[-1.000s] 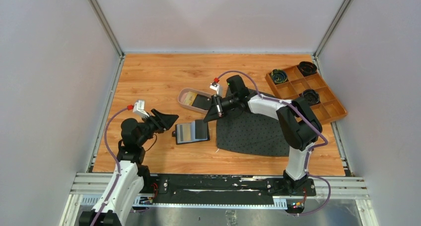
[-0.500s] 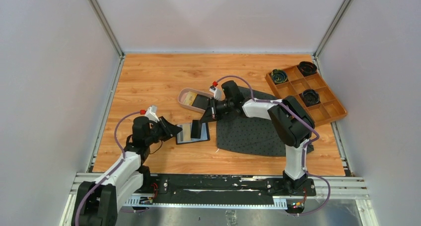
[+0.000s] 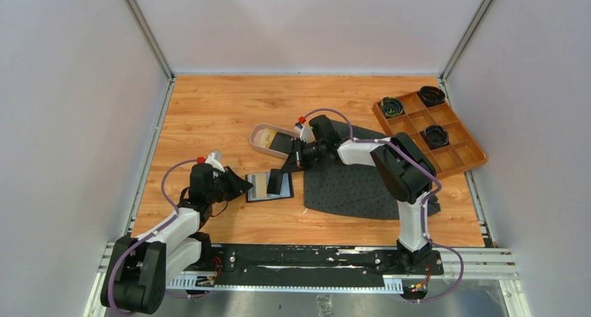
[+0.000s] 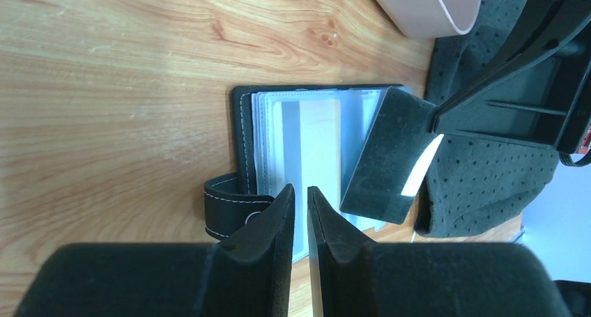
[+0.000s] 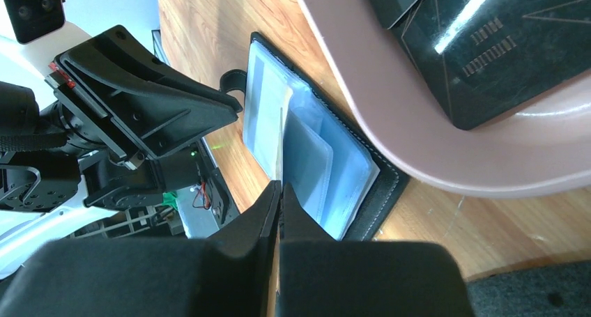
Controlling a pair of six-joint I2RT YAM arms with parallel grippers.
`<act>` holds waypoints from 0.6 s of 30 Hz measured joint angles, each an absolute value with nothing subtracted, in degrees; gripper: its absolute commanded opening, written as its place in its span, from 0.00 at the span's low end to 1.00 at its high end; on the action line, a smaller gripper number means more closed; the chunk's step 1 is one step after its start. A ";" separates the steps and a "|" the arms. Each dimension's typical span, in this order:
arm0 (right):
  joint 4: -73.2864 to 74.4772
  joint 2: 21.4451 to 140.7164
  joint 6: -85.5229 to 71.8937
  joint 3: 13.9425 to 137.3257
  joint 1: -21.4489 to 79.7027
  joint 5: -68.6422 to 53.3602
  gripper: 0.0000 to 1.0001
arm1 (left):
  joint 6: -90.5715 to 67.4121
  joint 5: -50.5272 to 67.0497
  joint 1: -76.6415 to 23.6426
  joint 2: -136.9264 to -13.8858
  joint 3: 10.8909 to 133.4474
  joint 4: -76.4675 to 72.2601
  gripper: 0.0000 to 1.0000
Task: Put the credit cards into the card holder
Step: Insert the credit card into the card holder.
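The card holder (image 3: 258, 189) lies open on the wood, with clear sleeves and a tan card in its left page. It also shows in the left wrist view (image 4: 242, 136) and the right wrist view (image 5: 390, 184). My right gripper (image 3: 286, 165) (image 5: 280, 188) is shut on a black card (image 3: 275, 181) (image 4: 383, 157), held tilted over the holder's right page. My left gripper (image 3: 242, 185) (image 4: 301, 191) sits at the holder's left edge by the snap tab, with its jaws nearly together and nothing between them. The pink tray (image 3: 256, 133) (image 5: 362, 108) holds a gold card (image 3: 263, 141) and a black card (image 3: 282, 144) (image 5: 502, 52).
A dark dotted cloth (image 3: 355, 184) lies right of the holder, under the right arm. An orange-brown compartmented box (image 3: 456, 150) with dark round items stands at the far right. Grey walls enclose the table.
My right gripper has moved down, bringing the black card closer to the holder. My left gripper has moved down and in to the holder's left edge.
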State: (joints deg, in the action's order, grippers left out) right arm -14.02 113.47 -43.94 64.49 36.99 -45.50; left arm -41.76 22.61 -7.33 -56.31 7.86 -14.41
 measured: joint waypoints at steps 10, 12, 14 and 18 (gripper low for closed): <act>-13.63 113.95 -43.72 65.08 36.99 -44.95 0.00 | -41.52 21.85 -7.33 -58.85 7.49 -15.51 0.18; -13.56 113.95 -43.75 65.08 36.99 -44.97 0.00 | -41.52 21.87 -7.33 -58.98 7.49 -15.73 0.18; -13.58 113.97 -43.86 65.10 36.99 -44.99 0.00 | -41.52 21.87 -7.33 -59.00 7.49 -15.77 0.17; -13.78 113.97 -44.01 65.10 36.99 -45.63 0.00 | -41.52 21.87 -7.33 -59.02 7.49 -15.77 0.17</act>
